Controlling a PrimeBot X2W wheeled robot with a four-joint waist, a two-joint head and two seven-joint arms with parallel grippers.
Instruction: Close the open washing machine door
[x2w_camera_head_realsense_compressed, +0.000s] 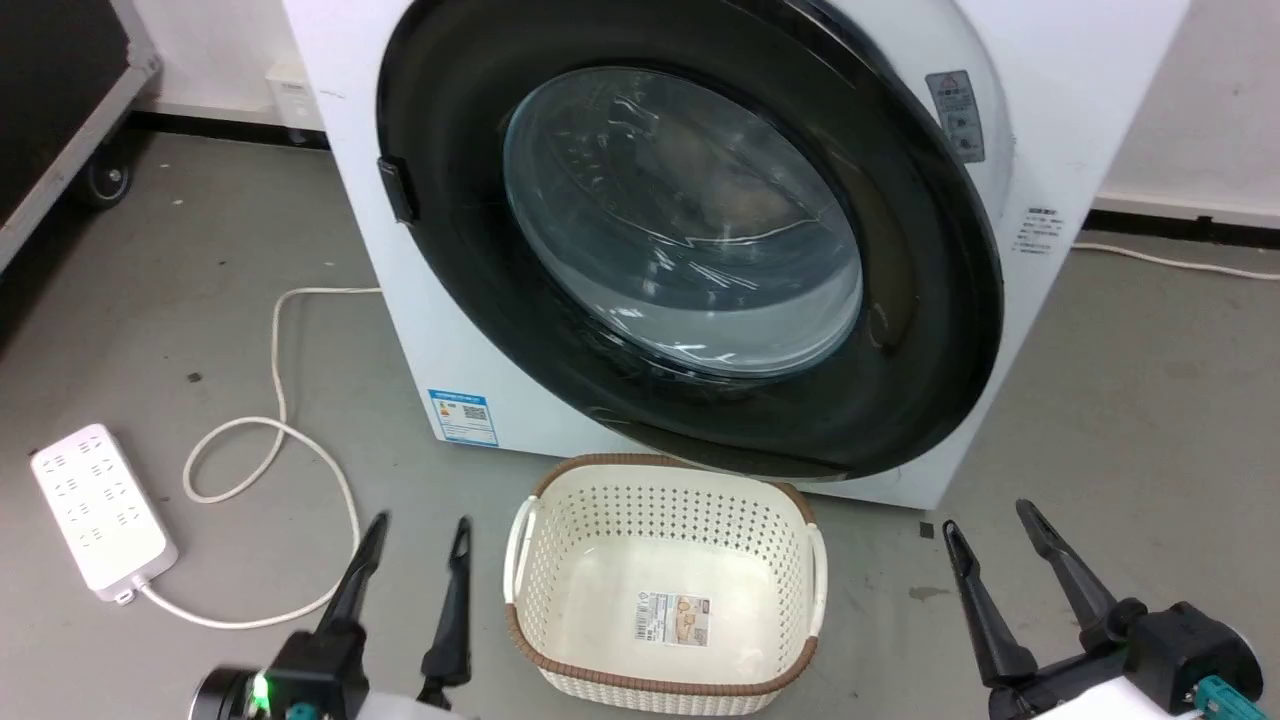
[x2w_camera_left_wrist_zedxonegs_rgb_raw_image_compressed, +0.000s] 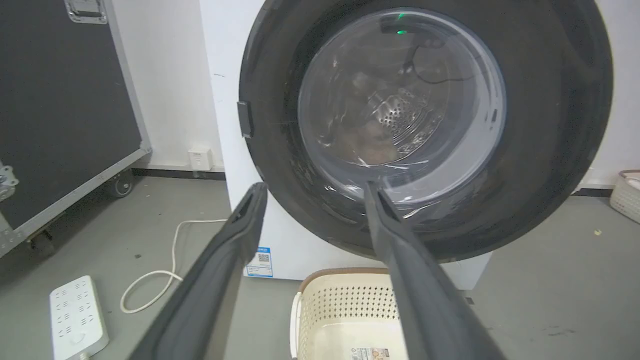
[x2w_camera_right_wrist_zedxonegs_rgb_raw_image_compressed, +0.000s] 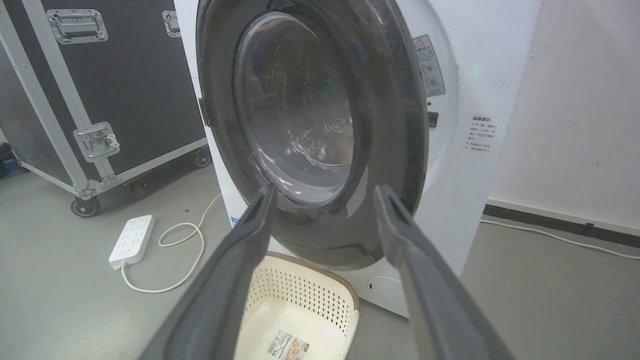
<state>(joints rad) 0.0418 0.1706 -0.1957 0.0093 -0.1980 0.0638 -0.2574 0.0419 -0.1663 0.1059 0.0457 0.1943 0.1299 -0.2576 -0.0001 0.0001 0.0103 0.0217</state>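
The door (x2w_camera_head_realsense_compressed: 900, 300) sits at 12 o'clock in the head view. Its black ring and clear glass bowl face the robot and cover most of the front of the machine (x2w_camera_head_realsense_compressed: 1080, 120). A strip of white recess with a warning label (x2w_camera_head_realsense_compressed: 957, 115) shows past the ring at 2 o'clock, and a small black tab (x2w_camera_head_realsense_compressed: 398, 190) sticks out from the ring at 9 o'clock. Whether the door is fully latched or a little ajar cannot be told.

The left hand (x2w_camera_head_realsense_compressed: 421, 522) is at 7 o'clock in the head view, low over the floor (x2w_camera_head_realsense_compressed: 1150, 420). Its two fingers are spread wide and hold nothing, well apart from the door. In the left wrist view the same hand (x2w_camera_left_wrist_zedxonegs_rgb_raw_image_compressed: 314, 185) points at the lower part of the glass. The right hand (x2w_camera_head_realsense_compressed: 986, 516) is at 5 o'clock, also wide and empty, clear of the machine. In its own wrist view this hand (x2w_camera_right_wrist_zedxonegs_rgb_raw_image_compressed: 326, 187) frames the bottom of the ring.

A cream basket (x2w_camera_head_realsense_compressed: 600, 520) with a brown rim stands on the floor at 6 o'clock, between the hands and just before the machine. It has a paper label on its bottom. A blue sticker (x2w_camera_head_realsense_compressed: 463, 416) sits low on the machine at 7 o'clock from the door. A white power strip (x2w_camera_head_realsense_compressed: 100, 510) lies at 8 o'clock, and its cord (x2w_camera_head_realsense_compressed: 275, 420) loops towards the machine. A black wheeled case (x2w_camera_right_wrist_zedxonegs_rgb_raw_image_compressed: 125, 75) stands at 10 o'clock in the right wrist view.
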